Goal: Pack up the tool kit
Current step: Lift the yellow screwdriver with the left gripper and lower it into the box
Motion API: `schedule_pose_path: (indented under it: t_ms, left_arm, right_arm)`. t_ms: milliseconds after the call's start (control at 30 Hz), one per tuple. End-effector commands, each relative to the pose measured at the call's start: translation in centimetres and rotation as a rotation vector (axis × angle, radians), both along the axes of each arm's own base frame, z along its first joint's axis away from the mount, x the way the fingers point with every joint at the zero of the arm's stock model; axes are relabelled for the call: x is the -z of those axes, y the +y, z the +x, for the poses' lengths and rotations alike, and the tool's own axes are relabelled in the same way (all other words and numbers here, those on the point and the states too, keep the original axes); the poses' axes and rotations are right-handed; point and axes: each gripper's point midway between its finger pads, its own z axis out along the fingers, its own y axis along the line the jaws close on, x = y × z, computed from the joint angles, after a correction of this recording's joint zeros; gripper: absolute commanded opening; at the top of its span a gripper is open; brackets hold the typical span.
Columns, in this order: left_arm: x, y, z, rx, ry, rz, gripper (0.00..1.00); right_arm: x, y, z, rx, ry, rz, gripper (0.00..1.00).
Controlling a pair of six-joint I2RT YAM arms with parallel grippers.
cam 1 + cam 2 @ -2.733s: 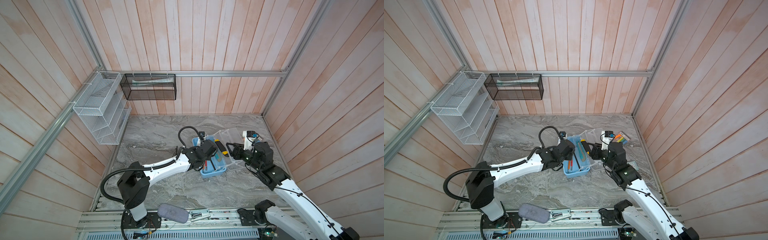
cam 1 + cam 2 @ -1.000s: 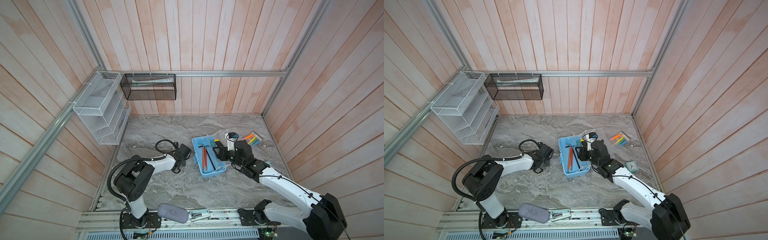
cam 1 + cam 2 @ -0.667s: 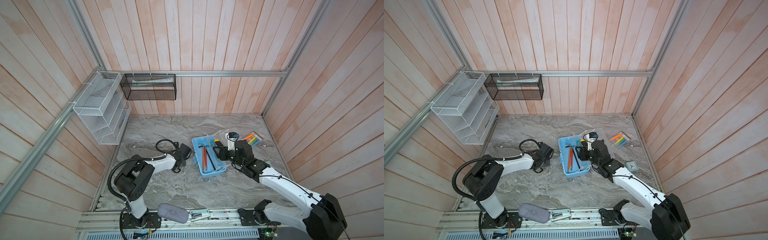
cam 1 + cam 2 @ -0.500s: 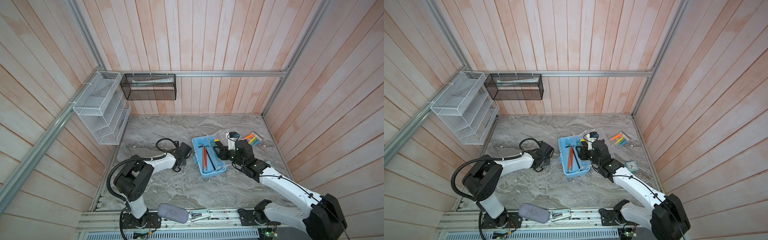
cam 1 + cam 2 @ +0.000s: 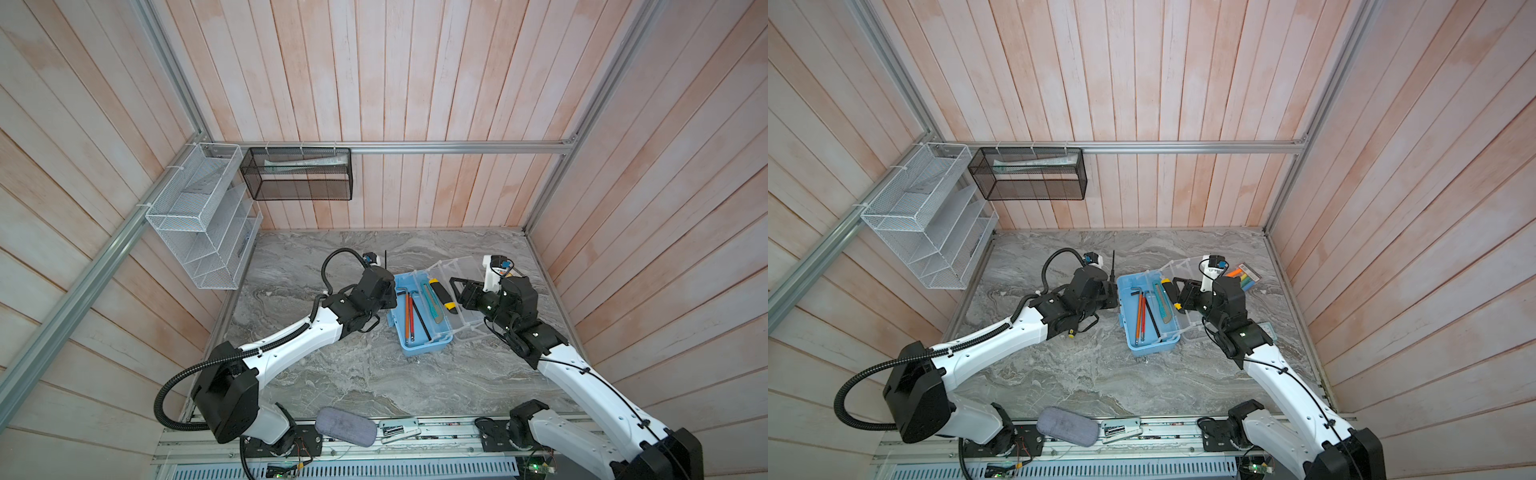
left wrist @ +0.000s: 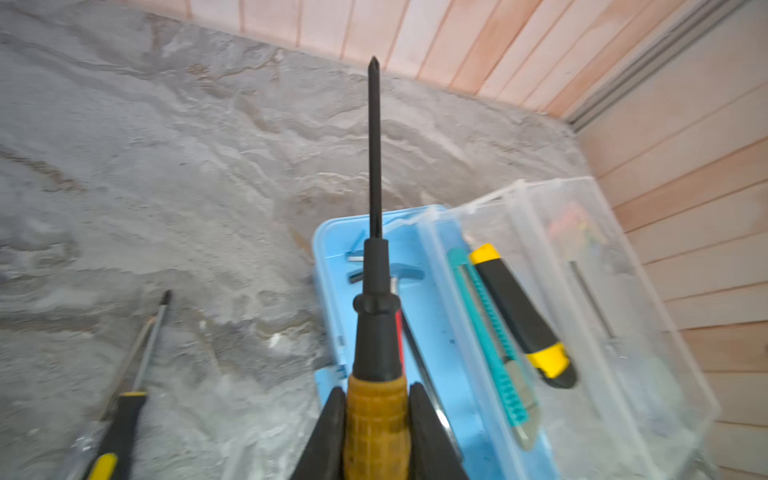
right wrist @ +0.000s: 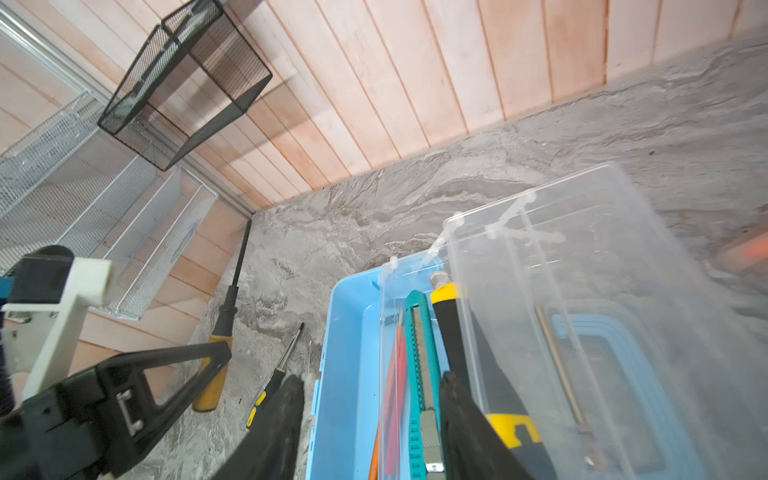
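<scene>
The light-blue tool kit box (image 5: 424, 345) (image 5: 1153, 347) lies open with its clear lid (image 5: 471, 270) (image 7: 582, 266) swung to the right. Inside are orange and black hex keys (image 5: 409, 312), a teal cutter (image 6: 494, 345) and the yellow-black utility knife (image 5: 443, 296) (image 6: 519, 320). My left gripper (image 6: 377, 419) (image 5: 384, 287) is shut on the amber handle of a black-shafted screwdriver (image 6: 375, 166) (image 7: 227, 307), held off the table at the box's left wall. A second screwdriver (image 6: 124, 399) (image 7: 276, 370) lies on the table. My right gripper (image 7: 370, 409) (image 5: 460, 291) hangs open over the box.
A pack of coloured markers (image 5: 1246, 276) lies right of the lid. A grey pouch (image 5: 345, 426) rests on the front rail. A white wire rack (image 5: 199, 216) and a black mesh basket (image 5: 299, 174) hang on the walls at back left.
My left arm has come up off the table with the screwdriver in its jaws, close to the box's left wall. My right arm still stands about as high over the box.
</scene>
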Motion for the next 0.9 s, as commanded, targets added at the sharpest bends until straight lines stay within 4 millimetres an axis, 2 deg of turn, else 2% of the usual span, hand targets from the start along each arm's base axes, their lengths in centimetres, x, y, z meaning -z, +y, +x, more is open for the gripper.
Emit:
schedule_pose_path:
  t_ms: [0,200,500,667,700,867]
  left_arm:
    - [-3.5,-3.7,0.3,0.034,-0.047,-0.184,0.0]
    - [-5.2,-8.8,-0.2,0.068,-0.041,-0.425,0.0]
    - [-3.4,-16.0,0.1,0.127,0.047,-0.591,0.0]
    - [-2.0,-17.9,0.9,0.126,0.077,-0.625,0.0]
    - [-1.7,-19.3,-0.6,0.156,0.099,-0.629,0.0]
    - [-0.7,-20.5,-0.7,0.158,0.121,-0.623,0.0]
  right_arm:
    - [-0.3,-1.3,-0.4,0.016,0.014,0.019,0.52]
    - [-0.6,-2.9,-0.4,0.052,0.012,0.028,0.52]
    - [-0.9,-4.1,-0.9,0.077,0.002,0.028,0.52]
    - [-1.4,-5.2,-1.3,0.097,-0.013,0.027,0.52]
    - [-1.5,-5.5,-1.4,0.1,-0.015,0.027,0.52]
    - [-1.5,-6.3,-1.8,0.109,-0.02,0.034,0.52]
